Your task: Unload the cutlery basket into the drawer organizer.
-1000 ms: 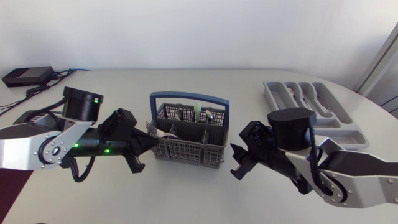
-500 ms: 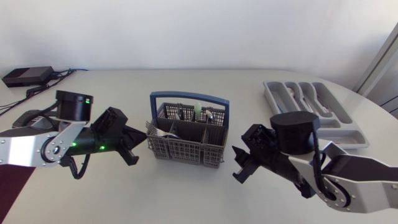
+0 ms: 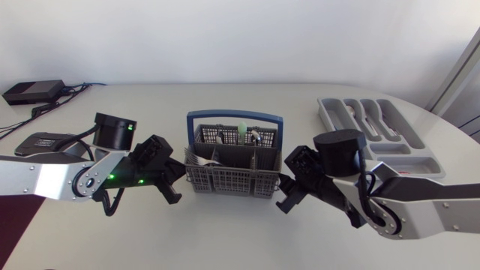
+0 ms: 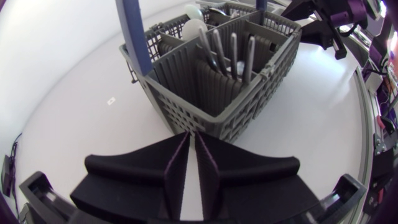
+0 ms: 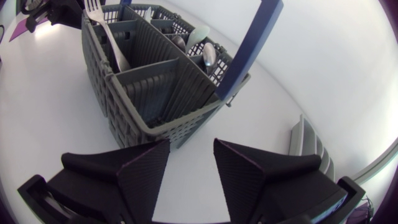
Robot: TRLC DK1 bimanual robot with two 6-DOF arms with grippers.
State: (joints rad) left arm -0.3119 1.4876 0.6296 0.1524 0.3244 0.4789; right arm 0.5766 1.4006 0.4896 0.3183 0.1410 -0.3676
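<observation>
The left gripper (image 3: 180, 172), fingers all but closed on nothing, sits just beside the left end of the cutlery basket (image 3: 229, 178), which stands mid-table. It should probably open wide, then come down over one upright handle. The right gripper (image 3: 283, 193), open and empty, sits by the basket's right end. The drawer organizer (image 3: 420, 161) lies far right. No writing is legible.

My left arm (image 3: 45, 180) comes in from the left side and lies low, with the forearm stretched toward the middle. My left hand (image 4: 191, 135) points inward at the end of it. Its two fingers (image 4: 143, 180) are drawn together, with only a thin slit between them. My right arm (image 3: 420, 211) comes in from the right side, bent at the elbow, with the wrist angled toward the middle. My right hand (image 5: 191, 146) faces the left one and its fingers stand clearly apart.
</observation>
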